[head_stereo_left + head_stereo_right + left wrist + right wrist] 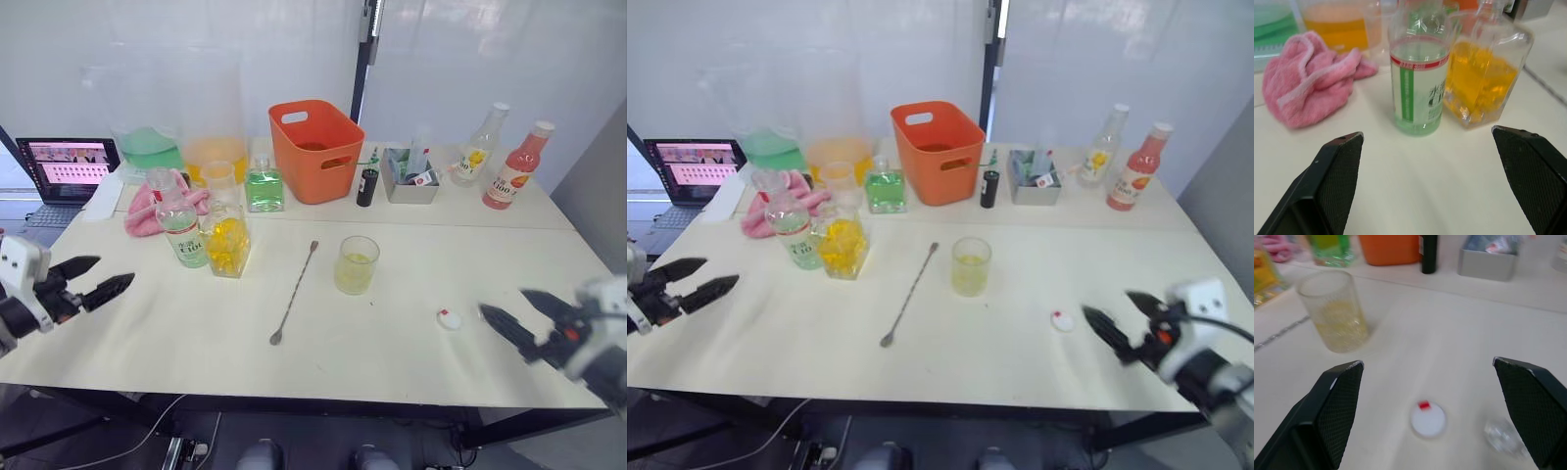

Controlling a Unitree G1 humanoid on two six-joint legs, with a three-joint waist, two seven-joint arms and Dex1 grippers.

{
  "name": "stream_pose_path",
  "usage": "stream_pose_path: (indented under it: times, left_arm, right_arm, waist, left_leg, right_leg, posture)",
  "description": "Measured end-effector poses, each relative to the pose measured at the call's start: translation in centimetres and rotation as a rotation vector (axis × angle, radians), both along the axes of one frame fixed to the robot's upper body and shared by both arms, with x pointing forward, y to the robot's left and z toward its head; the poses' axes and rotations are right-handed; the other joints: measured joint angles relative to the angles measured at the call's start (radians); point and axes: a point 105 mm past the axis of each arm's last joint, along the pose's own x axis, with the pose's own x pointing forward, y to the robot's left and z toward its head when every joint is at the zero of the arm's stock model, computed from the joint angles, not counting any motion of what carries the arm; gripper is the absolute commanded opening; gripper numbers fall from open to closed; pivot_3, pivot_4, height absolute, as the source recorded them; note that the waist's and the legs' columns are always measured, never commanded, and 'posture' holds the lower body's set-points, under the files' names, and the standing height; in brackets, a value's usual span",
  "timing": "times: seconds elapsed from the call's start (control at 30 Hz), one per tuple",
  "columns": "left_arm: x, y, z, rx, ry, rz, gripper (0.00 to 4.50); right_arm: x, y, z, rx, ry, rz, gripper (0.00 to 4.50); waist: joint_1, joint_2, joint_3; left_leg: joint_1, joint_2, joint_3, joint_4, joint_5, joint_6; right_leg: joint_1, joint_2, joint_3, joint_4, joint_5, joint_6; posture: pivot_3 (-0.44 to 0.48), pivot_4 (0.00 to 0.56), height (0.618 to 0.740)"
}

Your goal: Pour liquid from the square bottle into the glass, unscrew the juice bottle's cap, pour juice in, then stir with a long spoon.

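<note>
So we've got one big white desk (411,367) and a fair bit of stuff on it. Along the back edge: two big clear jugs, one green (147,137), one orange (214,132), one orange basket (315,149), one laptop (67,166) off the back left corner, one pink cloth (142,211) and one green square bottle (264,186). Toward the back right corner there are two more drink bottles, yellow-label (478,147) and pink (515,166).

Task things, one of each: the juice bottle (178,220) stands cap-off left of centre, touching or just beside the square bottle (226,235). The long spoon (294,291) lies flat mid-desk, with the glass (356,264) just right of it, some yellowish liquid inside. The juice bottle's cap (449,318) sits loose near the front right.

Our left gripper (95,278) hangs at the left edge, fingers spread wide and empty, aimed at the two bottles. Our right gripper (517,311) is at the front right, also wide and empty, cap just off its fingertips.
</note>
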Motion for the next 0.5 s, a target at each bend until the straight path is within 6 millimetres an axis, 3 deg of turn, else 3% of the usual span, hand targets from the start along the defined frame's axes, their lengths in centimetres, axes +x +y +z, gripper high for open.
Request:
stream_pose_path:
  times: [0.07,0.2,0.3,0.5]
  left_arm:
    - [-0.4,0.5,-1.9,0.041,0.022,0.019,4.45]
    - [-0.7,0.7,-4.0,0.088,0.026,0.023,4.45]
    - [-0.7,0.4,-4.6,0.095,0.025,0.014,4.45]
    - [-0.7,0.1,-4.5,0.100,0.020,-0.002,4.45]
  right_arm:
    - [-1.1,-1.8,-0.7,-0.049,0.016,-0.054,4.50]
    - [-2.5,-3.3,-2.2,-0.090,0.040,-0.083,4.50]
    - [-2.6,-4.0,-2.7,-0.081,0.030,-0.119,4.50]
    - [-2.0,-3.6,-1.9,-0.079,-0.015,-0.105,4.50]
  waist:
    - [-0.003,0.000,0.000]
    - [-0.008,-0.004,-0.002]
    - [-0.009,-0.004,-0.002]
    - [-0.009,-0.003,-0.003]
  left_leg:
    - [0.002,0.001,0.004,-0.002,0.000,0.000]
    - [0.012,0.004,0.005,-0.008,0.000,0.000]
    - [0.013,0.004,0.006,-0.008,-0.003,-0.005]
    - [0.012,0.005,0.005,-0.008,-0.003,-0.005]
  right_leg:
    - [0.002,0.000,0.000,-0.006,0.000,0.000]
    - [0.011,0.000,0.000,-0.010,0.000,-0.001]
    - [0.011,-0.001,0.000,-0.011,-0.001,-0.001]
    - [0.011,-0.005,0.000,-0.011,-0.001,-0.001]
  posture:
    - [0.000,0.150,0.739]
    - [0.000,0.150,0.739]
    - [0.000,0.150,0.739]
    - [0.000,0.150,0.739]
